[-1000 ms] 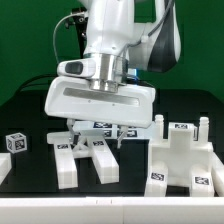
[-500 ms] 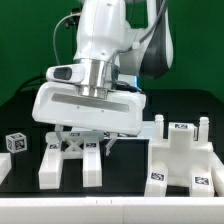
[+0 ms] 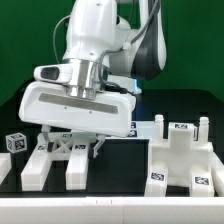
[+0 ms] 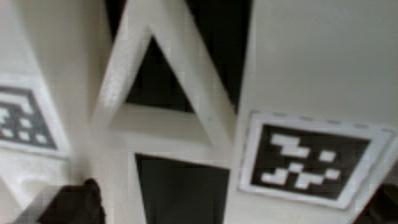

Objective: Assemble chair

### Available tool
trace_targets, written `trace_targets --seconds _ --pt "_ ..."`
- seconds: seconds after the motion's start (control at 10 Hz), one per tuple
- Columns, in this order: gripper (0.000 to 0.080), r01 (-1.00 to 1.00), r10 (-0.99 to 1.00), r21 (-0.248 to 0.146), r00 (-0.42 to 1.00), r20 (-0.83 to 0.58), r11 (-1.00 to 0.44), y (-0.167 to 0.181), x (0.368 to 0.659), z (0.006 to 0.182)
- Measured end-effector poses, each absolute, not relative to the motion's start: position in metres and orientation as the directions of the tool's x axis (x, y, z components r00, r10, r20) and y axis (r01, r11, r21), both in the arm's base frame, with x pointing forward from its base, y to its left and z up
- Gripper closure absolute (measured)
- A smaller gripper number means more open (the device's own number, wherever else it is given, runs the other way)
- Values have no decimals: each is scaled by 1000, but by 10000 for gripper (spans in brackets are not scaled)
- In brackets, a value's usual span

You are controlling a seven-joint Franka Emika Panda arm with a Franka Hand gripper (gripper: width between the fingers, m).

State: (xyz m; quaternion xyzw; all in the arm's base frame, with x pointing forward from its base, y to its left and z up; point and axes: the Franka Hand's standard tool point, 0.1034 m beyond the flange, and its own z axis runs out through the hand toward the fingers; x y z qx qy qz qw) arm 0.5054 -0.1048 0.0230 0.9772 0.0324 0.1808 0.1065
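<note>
White plastic fills the gap between the fingers (image 3: 97,146): the gripper (image 3: 74,143) is spread wide and stands over the legged part (image 3: 56,165), whose cross-bars (image 4: 151,110) are seen close up in the wrist view. No clamping is shown, so the part is judged to be straddled, not held. The part lies flat on the black table (image 3: 125,175) at the exterior view's left, near a small tagged cube (image 3: 11,143) and well apart from the big block (image 3: 185,160) at the right. Three risks are judged. With loose fingers, the part can be twisted or left behind if nudged off-centre. A finger can be caught in the bars. The cube can be struck if the part is carried toward it.
</note>
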Motion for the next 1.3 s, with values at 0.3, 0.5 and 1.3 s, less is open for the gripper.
trace_targets --seconds 0.3,0.5,1.3 --pt "151 62 137 220 929 344 -974 -86 506 21" --pt "151 146 222 237 917 332 -960 -81 509 21" --pt "454 145 215 228 921 324 -963 -83 505 16"
